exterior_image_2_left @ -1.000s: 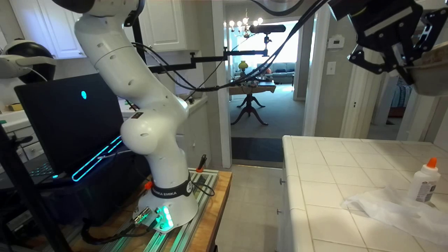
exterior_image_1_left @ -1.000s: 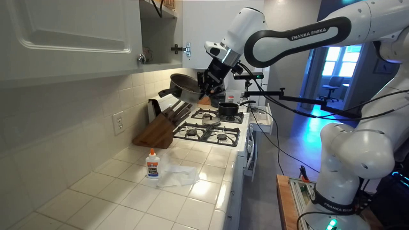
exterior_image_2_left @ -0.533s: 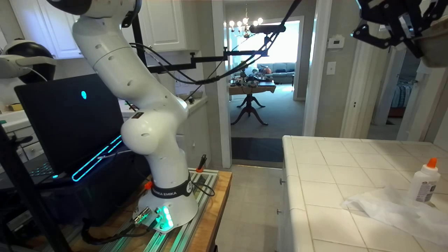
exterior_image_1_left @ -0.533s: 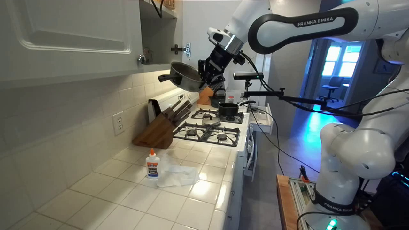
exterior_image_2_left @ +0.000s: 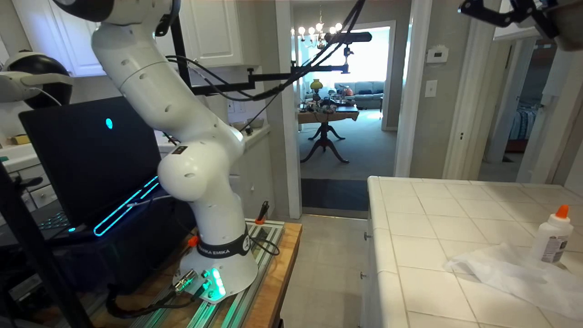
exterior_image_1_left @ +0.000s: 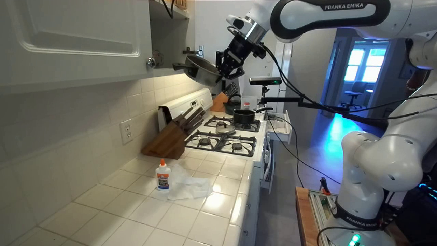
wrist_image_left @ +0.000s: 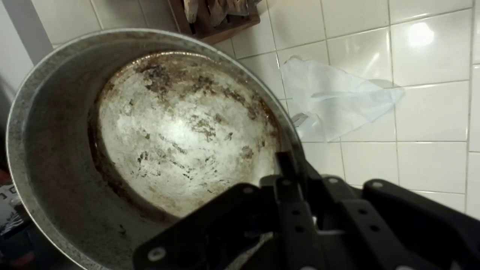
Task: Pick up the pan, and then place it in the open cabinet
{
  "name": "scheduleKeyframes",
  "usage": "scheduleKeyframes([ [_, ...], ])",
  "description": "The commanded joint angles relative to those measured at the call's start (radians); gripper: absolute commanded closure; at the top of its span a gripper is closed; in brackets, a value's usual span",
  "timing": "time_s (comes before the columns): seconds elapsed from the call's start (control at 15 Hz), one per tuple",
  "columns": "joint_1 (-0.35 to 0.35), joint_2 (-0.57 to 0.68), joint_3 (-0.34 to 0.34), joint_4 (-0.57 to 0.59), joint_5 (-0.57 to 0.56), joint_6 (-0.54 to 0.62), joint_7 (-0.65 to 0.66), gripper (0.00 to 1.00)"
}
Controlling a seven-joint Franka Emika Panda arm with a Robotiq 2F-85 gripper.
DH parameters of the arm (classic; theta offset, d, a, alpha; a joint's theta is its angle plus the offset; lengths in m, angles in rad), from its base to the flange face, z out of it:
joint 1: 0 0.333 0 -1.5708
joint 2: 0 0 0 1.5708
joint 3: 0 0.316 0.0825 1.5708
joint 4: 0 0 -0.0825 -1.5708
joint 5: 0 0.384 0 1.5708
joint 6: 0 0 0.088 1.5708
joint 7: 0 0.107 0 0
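The pan (exterior_image_1_left: 203,74) is a grey-brown metal saucepan with a dark handle. It hangs tilted in the air above the stove, its handle pointing toward the open cabinet. My gripper (exterior_image_1_left: 222,76) is shut on the pan's rim, opposite the handle side. In the wrist view the stained pan (wrist_image_left: 180,131) fills the left, and the gripper (wrist_image_left: 298,168) has a finger on either side of its wall. The pan (exterior_image_2_left: 569,27) is cut off at the upper right in an exterior view. The open cabinet (exterior_image_1_left: 169,41) shows its shadowed interior beyond the pan; its lower floor is near the pan's rim height.
A raised-panel cabinet door (exterior_image_1_left: 82,34) with a knob is at left; a flat white door (exterior_image_1_left: 232,20) stands open behind my gripper. Below are a knife block (exterior_image_1_left: 167,138), stove (exterior_image_1_left: 222,145), black pot (exterior_image_1_left: 244,117), glue bottle (exterior_image_1_left: 163,177) and white sheet (exterior_image_1_left: 191,188).
My gripper and the pan have risen steadily, bringing the pan from below the cabinet up to about its bottom edge. The pan stays tilted in the gripper.
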Motion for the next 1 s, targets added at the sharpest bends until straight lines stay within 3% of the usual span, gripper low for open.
scheduleKeyframes([
  [0.0, 0.006, 0.046, -0.009, 0.113, 0.034, -0.088, -0.022, 0.99],
  [0.53, -0.002, 0.180, -0.008, 0.325, 0.069, -0.252, -0.027, 0.99],
  [0.93, -0.038, 0.230, -0.019, 0.388, 0.088, -0.282, -0.024, 0.99],
])
